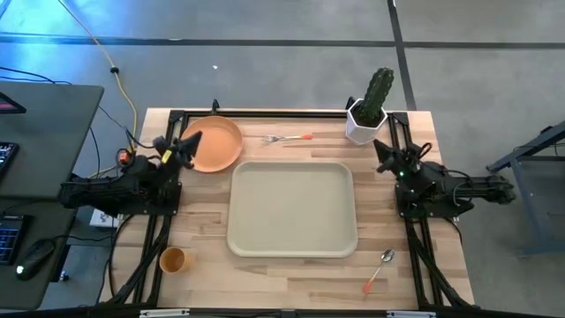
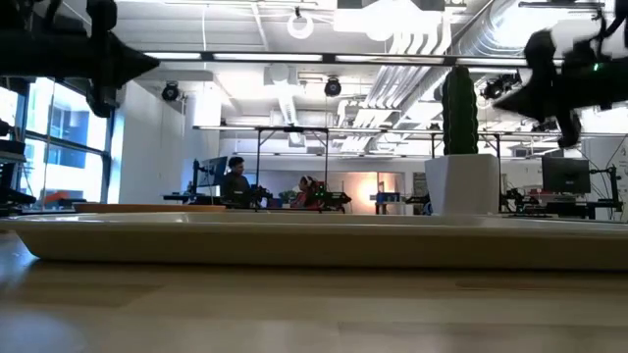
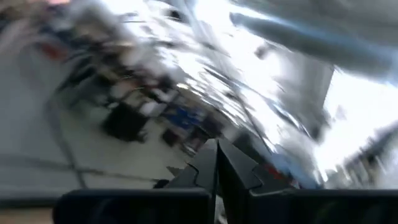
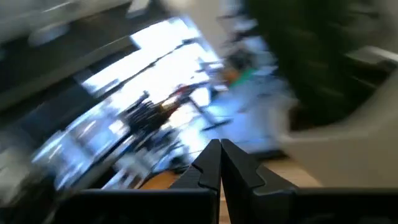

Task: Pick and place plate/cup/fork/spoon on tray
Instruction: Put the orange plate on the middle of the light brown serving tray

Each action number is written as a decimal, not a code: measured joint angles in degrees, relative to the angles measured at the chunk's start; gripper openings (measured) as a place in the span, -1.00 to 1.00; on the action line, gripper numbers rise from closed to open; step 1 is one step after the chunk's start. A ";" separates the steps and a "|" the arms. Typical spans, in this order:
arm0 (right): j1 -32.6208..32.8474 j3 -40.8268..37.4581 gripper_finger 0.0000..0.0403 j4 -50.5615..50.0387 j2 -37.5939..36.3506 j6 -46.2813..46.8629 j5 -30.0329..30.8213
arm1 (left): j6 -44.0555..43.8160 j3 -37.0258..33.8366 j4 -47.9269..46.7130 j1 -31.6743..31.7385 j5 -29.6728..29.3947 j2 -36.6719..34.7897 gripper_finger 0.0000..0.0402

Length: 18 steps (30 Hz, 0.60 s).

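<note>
Tableware lies spread over a wooden table [image 1: 203,252] seen from above. Nearest the front edge sit the cup [image 1: 171,260], at the left corner, and the spoon [image 1: 378,269], at the right, its orange handle toward the edge. The tray [image 1: 292,209] fills the middle, nothing on it. Beyond its far edge, the left gripper [image 1: 189,147] hangs over the near-left rim of the plate [image 1: 216,144], and the right gripper [image 1: 382,152] hovers off the tray's far-right corner; both grippers have their fingers pressed together, grasping nothing (each wrist view shows the two tips meeting). The fork [image 1: 289,138] lies between the plate and a potted cactus [image 1: 371,108] at the far right corner.
</note>
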 joint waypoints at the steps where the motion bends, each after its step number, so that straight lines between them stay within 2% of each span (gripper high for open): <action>1: 0.00 0.00 -1.00 -1.74 0.55 6.07 2.79 | -1.89 0.02 -0.36 0.00 -2.36 0.02 -0.98; 4: -0.03 0.00 -1.00 -6.04 1.67 22.91 5.05 | -7.51 0.01 -0.12 0.00 -7.56 0.00 -0.98; 7: -0.02 0.02 -1.00 -6.09 3.26 25.55 5.21 | -12.65 0.02 -0.59 -0.01 -6.90 0.03 -0.98; 9: -0.02 0.04 -1.00 -6.11 3.62 26.86 4.72 | -14.85 0.04 -3.81 -0.18 -3.12 0.04 -0.98; 15: -0.02 0.07 -1.00 -5.68 3.62 27.35 3.21 | -20.91 0.03 -16.39 -0.61 17.45 0.63 -0.98; 18: -0.02 0.07 -1.00 -3.68 3.62 26.63 -4.58 | -19.91 0.02 -18.54 -0.61 22.15 2.50 -0.98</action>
